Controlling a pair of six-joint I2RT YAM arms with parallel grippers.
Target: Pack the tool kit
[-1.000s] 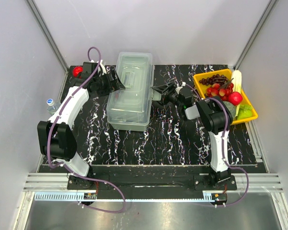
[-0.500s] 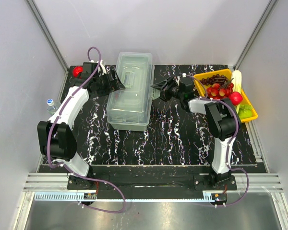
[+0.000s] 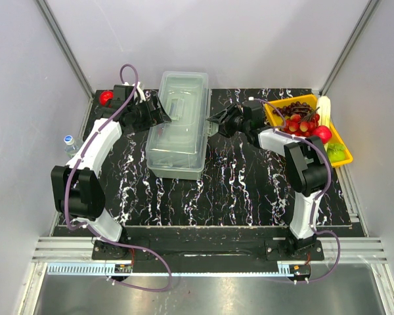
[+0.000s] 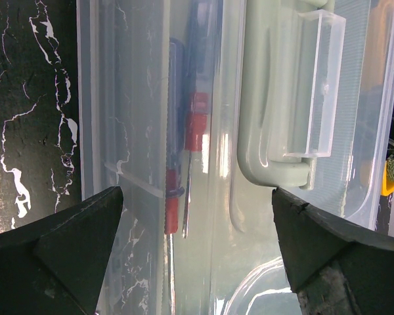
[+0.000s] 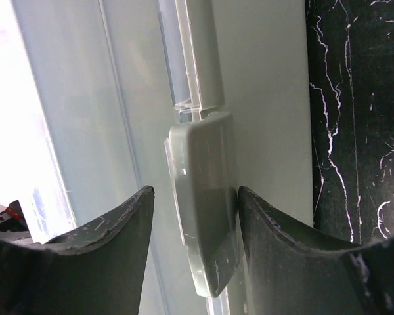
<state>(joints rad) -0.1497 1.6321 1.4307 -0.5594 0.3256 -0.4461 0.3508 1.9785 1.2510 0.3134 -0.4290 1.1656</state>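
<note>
The translucent grey-green toolbox [image 3: 177, 134] lies closed at the back middle of the black marbled table. My left gripper [image 3: 164, 113] hovers open over the lid's left side. In the left wrist view [image 4: 197, 197] its jaws stand wide apart, near the lid handle [image 4: 276, 98]. Red and blue-handled tools [image 4: 196, 125] show through the lid. My right gripper [image 3: 214, 125] is at the box's right side. In the right wrist view [image 5: 196, 193] its jaws straddle the latch [image 5: 203, 197]. One finger [image 5: 276, 230] touches the latch; the other stands off it.
A yellow tray [image 3: 274, 105] of fruit sits at the back right, just behind my right arm. A red object [image 3: 106, 97] lies at the back left corner. A small bottle [image 3: 68, 141] stands off the table's left edge. Grey walls enclose three sides.
My right arm's wrist and forearm have swung back towards the yellow tray, while its gripper stays at the toolbox's right side. The left arm and the toolbox have not moved.
</note>
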